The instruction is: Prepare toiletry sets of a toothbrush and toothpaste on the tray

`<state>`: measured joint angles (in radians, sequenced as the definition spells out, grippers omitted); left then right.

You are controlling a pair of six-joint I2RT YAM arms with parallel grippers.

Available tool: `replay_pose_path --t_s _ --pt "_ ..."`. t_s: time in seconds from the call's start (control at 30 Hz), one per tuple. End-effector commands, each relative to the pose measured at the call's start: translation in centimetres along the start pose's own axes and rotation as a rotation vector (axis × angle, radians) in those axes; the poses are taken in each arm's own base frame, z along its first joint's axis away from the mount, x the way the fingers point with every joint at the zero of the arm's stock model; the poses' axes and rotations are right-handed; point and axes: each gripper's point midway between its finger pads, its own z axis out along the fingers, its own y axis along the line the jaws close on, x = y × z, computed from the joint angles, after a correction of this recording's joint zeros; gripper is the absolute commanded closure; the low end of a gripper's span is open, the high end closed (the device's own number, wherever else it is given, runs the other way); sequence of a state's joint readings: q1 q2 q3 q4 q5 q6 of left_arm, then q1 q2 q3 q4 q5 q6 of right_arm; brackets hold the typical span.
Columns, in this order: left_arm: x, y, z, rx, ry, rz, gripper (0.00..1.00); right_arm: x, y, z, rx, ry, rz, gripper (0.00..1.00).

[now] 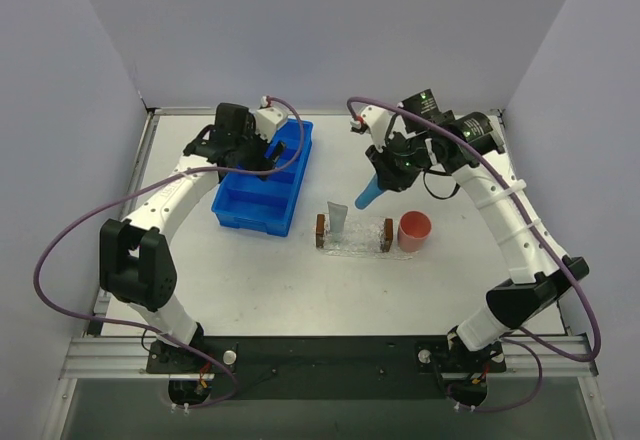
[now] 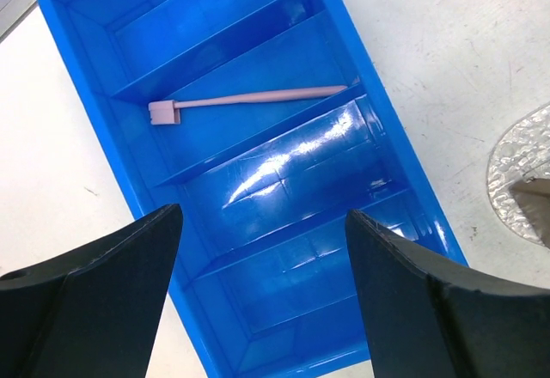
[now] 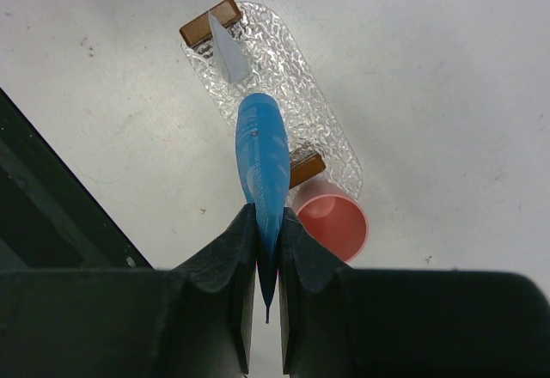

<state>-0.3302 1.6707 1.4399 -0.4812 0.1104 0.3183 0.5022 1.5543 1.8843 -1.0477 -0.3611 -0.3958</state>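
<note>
Tray (image 3: 302, 107) on desk: grey-blue toothpaste tube (image 3: 228, 56) placed; brighter blue tube (image 3: 262, 150) clamped in right fingers (image 3: 222, 268) above it, undelivered; toothbrush (image 2: 249, 100) unpicked in blue bin (image 2: 284, 198) beneath spread, empty left fingers (image 2: 112, 279).

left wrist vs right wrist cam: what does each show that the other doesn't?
Left wrist only: blue bin, toothbrush lying in one compartment, left end effector open above. Right wrist only: right end effector shut on the bright blue toothpaste tube, grey toothpaste tube on the tray, pink cup beside it. Both: the tray (only an edge in left wrist) and the table.
</note>
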Motion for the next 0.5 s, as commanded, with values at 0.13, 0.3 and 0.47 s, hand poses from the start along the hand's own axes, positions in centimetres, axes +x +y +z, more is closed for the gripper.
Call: replay_pose_path --t_s 0.13,0.3,0.47 --pt "-2.9 2.4 -1.2 -0.062 -0.078 -0.018 0.13 1.5 -0.1 1.8 -0.008 0.114 -0.062 1.0" --pt "-2.7 2.8 -1.2 -0.069 -0.077 -0.025 0.13 1.8 0.2 3.1 -0.031 0.146 -0.071 1.0" --pt "-2.9 3.0 -1.5 -0.074 -0.082 -0.029 0.13 2.3 0.6 4.1 -0.049 0.177 -0.079 1.0"
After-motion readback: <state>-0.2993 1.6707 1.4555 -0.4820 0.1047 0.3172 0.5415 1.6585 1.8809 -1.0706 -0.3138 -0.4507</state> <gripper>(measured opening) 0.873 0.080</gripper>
